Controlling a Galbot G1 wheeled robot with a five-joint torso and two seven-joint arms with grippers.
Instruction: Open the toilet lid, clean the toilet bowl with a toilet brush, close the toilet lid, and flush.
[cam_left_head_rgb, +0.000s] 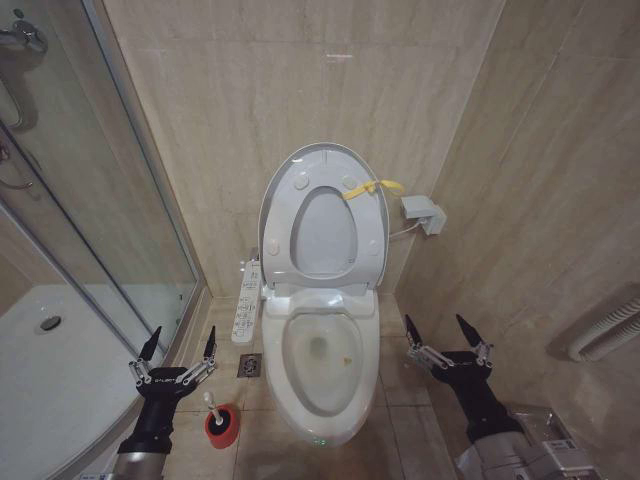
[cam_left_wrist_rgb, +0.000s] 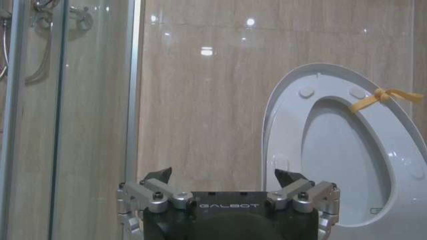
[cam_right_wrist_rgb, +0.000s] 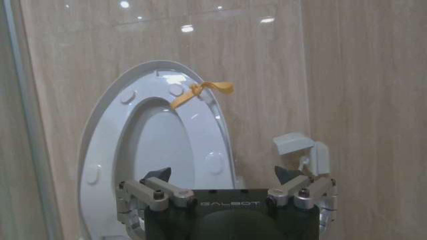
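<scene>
Both grippers, left gripper (cam_left_head_rgb: 181, 347) & right gripper (cam_left_head_rgb: 446, 334), spread wide w/ nothing held, flanking toilet bowl (cam_left_head_rgb: 322, 350); toilet lid (cam_left_head_rgb: 322, 215) up.

Tiled bathroom: toilet bowl (cam_left_head_rgb: 322, 350), shower tray (cam_left_head_rgb: 40, 370)

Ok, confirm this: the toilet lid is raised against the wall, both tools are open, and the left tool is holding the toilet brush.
Not quite. In the head view the toilet brush stands in its red holder on the floor beside the toilet bowl, and the left tool holds nothing. The rest stands: the toilet lid is raised, and the left tool and right tool are open.
</scene>
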